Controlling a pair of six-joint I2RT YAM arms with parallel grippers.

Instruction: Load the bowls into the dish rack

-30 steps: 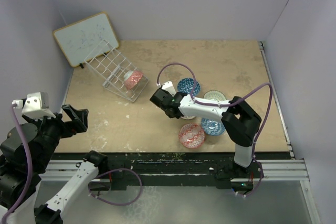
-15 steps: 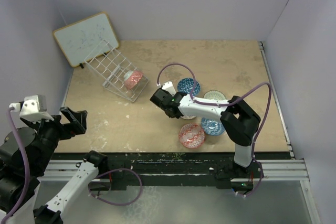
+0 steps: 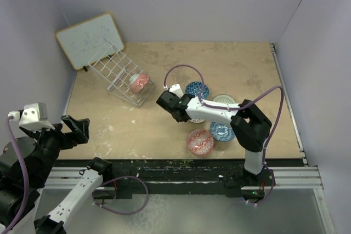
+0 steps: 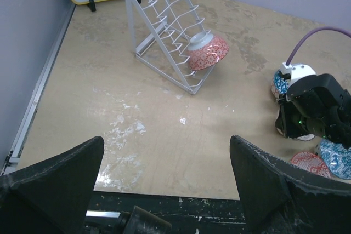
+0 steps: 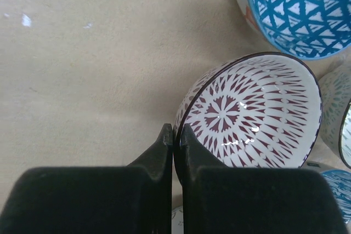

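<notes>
Bowl with dark rim [image 5: 252, 113], edge pinched in right gripper [image 5: 174, 135]

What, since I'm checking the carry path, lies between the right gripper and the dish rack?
Only bare tabletop separates right gripper and dish rack; see top external view.

I have a wood-framed whiteboard [image 3: 89, 40] in the far left corner, propped at a slant against the wall on small black feet [image 4: 92, 5], with faint scribbles on its face. The table [image 3: 164, 64] is a mottled tan board. White flecks and scuffs [image 4: 123, 124] are scattered over its near left part. A metal rail [image 3: 286, 94] runs along the right edge and another along the left [image 4: 38, 94]. At the near edge I see a dark, chipped strip [image 3: 181, 163] – then a pale aluminium rail [image 3: 296, 176]. Plain lilac-grey walls [image 3: 192, 4] close in the left, far and right sides.
</notes>
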